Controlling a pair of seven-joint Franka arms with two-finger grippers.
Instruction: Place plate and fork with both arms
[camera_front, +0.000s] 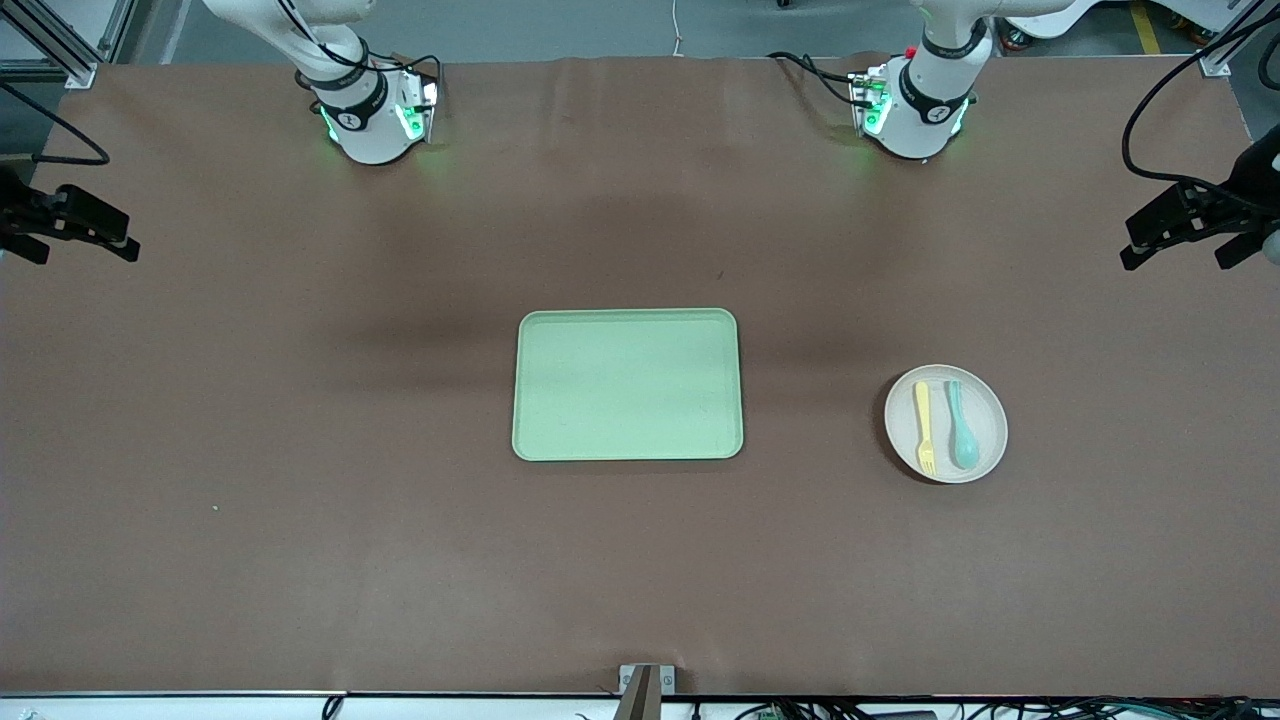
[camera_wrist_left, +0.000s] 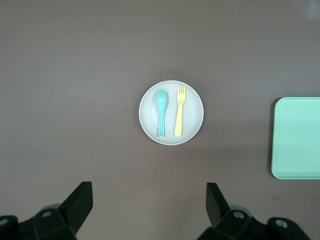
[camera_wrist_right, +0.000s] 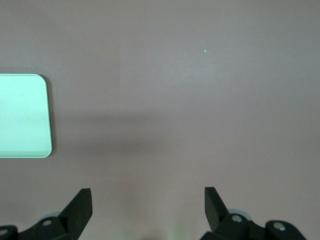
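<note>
The pale round plate (camera_front: 992, 432) lies on the brown table toward the left arm's end. On it lie the pale-yellow fork (camera_front: 924, 425) and a teal spoon (camera_front: 963, 430), side by side. In the left wrist view the plate (camera_wrist_left: 195, 112), fork (camera_wrist_left: 179, 117) and spoon (camera_wrist_left: 161, 110) show from high above. My left gripper (camera_front: 1178, 250) (camera_wrist_left: 149, 192) is open and empty, held high over the table's left-arm end. My right gripper (camera_front: 85, 245) (camera_wrist_right: 148, 197) is open and empty, held high over the right-arm end.
A rectangular light-green tray (camera_front: 628, 385) lies empty at the table's middle; its edge shows in the left wrist view (camera_wrist_left: 297, 137) and the right wrist view (camera_wrist_right: 22, 115). The arm bases (camera_front: 370, 120) (camera_front: 915, 110) stand along the table's edge farthest from the front camera.
</note>
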